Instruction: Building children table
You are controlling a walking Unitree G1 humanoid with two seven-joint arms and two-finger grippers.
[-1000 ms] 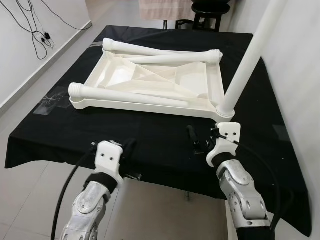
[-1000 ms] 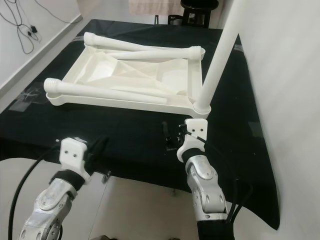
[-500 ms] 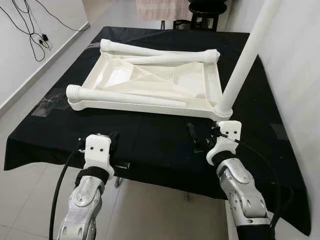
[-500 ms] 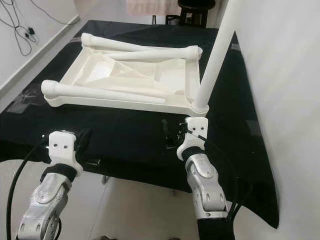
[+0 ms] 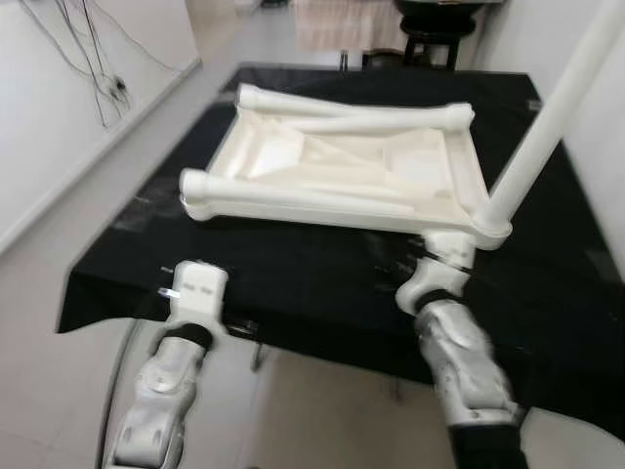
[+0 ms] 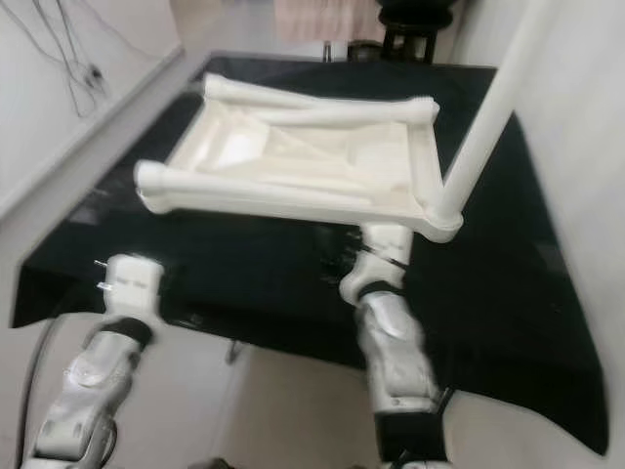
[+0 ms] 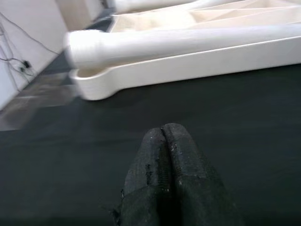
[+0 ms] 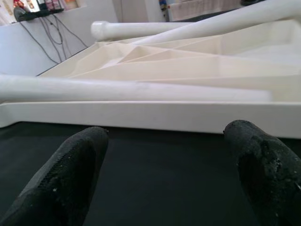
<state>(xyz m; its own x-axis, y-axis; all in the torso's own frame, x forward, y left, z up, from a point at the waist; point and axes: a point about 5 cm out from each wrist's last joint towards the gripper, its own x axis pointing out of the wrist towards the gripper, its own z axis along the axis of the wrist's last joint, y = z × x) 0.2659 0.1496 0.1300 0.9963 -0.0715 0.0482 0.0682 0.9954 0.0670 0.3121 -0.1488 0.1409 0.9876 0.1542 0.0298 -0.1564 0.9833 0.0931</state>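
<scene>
A white children's table top [image 5: 342,166] lies upside down on a table covered in black cloth [image 5: 322,283]. One white leg [image 5: 552,117] stands upright in its near right corner. Three loose legs lie on it: one along the front [image 5: 303,195], one at the back [image 5: 283,100], one slanted [image 5: 391,120]. My left gripper [image 7: 163,141] is shut with nothing in it. It hovers low over the cloth, facing the front leg's end [image 7: 89,47]. My right gripper [image 8: 164,160] is open, close in front of the table top's near rim [image 8: 155,117], just left of the upright leg.
The black cloth hangs over the table's front edge [image 5: 244,327], which my left wrist [image 5: 195,288] is beside. A white wall [image 5: 605,176] runs close along the right. Cables [image 5: 103,59] hang on the left wall. A dark stool [image 5: 439,29] stands beyond the table.
The whole picture has shifted and blurred, so the camera has moved. My right gripper now sits farther left of the table top's near right corner. My left gripper stays by the front edge.
</scene>
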